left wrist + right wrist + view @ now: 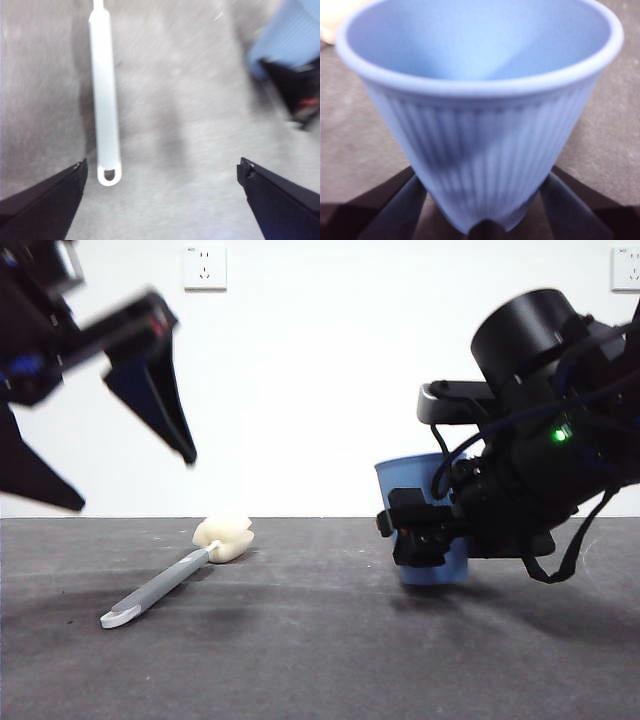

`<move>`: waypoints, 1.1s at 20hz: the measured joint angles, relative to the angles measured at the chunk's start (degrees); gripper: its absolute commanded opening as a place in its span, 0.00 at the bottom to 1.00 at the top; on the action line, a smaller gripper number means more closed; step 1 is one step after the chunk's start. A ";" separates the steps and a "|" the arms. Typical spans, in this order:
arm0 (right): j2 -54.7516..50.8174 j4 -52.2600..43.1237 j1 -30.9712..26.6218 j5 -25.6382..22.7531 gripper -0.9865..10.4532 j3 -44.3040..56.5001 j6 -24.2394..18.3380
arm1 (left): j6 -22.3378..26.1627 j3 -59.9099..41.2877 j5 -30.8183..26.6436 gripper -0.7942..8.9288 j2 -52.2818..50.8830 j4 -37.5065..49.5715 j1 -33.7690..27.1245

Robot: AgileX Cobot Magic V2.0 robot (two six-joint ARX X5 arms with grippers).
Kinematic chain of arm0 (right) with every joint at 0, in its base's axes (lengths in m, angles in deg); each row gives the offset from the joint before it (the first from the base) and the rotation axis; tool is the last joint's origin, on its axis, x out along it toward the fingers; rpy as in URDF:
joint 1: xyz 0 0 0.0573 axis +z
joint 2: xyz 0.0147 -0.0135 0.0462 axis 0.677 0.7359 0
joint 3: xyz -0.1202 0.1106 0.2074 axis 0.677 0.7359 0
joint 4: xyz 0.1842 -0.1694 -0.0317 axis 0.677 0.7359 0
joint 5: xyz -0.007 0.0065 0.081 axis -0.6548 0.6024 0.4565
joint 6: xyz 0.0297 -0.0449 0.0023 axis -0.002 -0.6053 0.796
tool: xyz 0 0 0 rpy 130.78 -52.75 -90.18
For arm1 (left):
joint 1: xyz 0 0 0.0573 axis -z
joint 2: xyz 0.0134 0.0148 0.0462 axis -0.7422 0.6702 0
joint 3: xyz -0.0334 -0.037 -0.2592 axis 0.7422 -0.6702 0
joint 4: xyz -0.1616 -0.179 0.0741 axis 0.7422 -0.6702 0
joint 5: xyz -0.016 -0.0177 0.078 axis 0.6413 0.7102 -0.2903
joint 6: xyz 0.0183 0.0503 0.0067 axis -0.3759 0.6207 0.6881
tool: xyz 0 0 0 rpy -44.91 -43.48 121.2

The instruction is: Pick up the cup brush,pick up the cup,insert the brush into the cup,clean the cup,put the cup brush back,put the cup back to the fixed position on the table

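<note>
The left hand (120, 410) hangs in the upper left of the front view, released, its jaws spread wide and well above the surface (300, 660). The cup brush (175, 575) lies flat below it, left of centre, sponge head toward the back wall. The right hand (425, 535) sits at the right of that frame, jaws closed around the lower wall of the cup (410, 485), which stands on or just off the surface; I cannot tell which.

The risk I see is on the left: in the left wrist view the brush handle (105, 100) lies close to one jaw, not centred between the two, so a straight descent could land a fingertip on the handle and skid it away. On the right, the grip is low on a tapering ribbed cup (480, 125), so it may tilt or slip when lifted.

Only the left wrist view shows that offset; only the right wrist view shows both jaws flanking the base; only the front view shows the whole sponge head and the left hand's height.
</note>
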 measured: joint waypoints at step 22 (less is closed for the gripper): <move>-6.64 20.94 -3.06 7.21 0.56 -0.57 -0.09 | 0.00 0.00 0.52 0.60 -8.76 -3.56 0.00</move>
